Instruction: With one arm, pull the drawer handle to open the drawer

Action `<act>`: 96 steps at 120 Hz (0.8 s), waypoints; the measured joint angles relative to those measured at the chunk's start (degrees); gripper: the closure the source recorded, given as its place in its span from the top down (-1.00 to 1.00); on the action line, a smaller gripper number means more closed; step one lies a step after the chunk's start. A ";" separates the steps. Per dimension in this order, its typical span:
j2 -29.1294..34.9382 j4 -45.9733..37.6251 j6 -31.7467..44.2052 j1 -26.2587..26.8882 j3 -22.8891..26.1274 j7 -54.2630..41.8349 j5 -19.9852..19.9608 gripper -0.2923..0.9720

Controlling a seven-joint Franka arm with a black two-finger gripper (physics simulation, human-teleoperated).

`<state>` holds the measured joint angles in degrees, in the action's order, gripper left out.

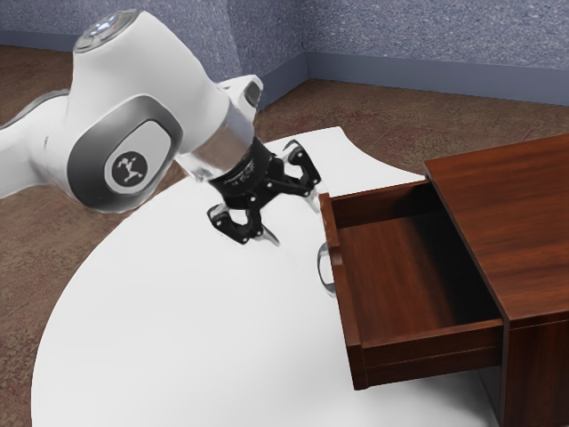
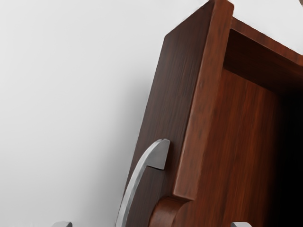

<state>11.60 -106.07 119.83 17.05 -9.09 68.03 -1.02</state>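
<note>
Hovering wide open and empty, gripper (image 1: 289,218) sits just beside the metal handle (image 1: 325,267), on the exterior view's left, w/ drawer (image 1: 418,267) well out of cabinet (image 1: 516,213); handle prob. rigid, slick, so grab mid-arch.

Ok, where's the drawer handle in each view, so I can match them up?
Exterior view: the grey handle sits on the outer face of the drawer front, on its side toward the exterior view's left, over the white table.
Wrist view: the handle curves along the drawer front, beside the table.
Shared landmark: the dark wood drawer front.
</note>
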 joint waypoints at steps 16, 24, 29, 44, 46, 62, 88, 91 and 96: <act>-1.35 12.50 -14.27 -0.28 -8.23 3.04 -1.50 0.34; -1.39 16.98 -21.45 -0.65 -8.21 5.03 -1.34 0.39; -1.36 17.50 -24.99 -1.10 -8.13 6.26 -1.20 0.42; -1.37 16.99 -32.04 -1.95 -5.49 9.20 2.84 0.47; -1.30 16.96 -32.69 -2.23 -5.14 9.54 3.28 0.48; -0.27 15.38 -36.01 -3.27 -3.89 11.96 5.36 0.51; 1.47 11.39 -36.07 -3.38 -3.80 14.87 6.14 0.53; 1.51 11.39 -36.07 -3.41 -3.81 15.15 6.17 0.53; 1.49 11.43 -36.07 -3.43 -3.82 15.59 6.20 0.53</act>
<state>13.09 -94.64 83.76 13.62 -12.91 83.62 5.19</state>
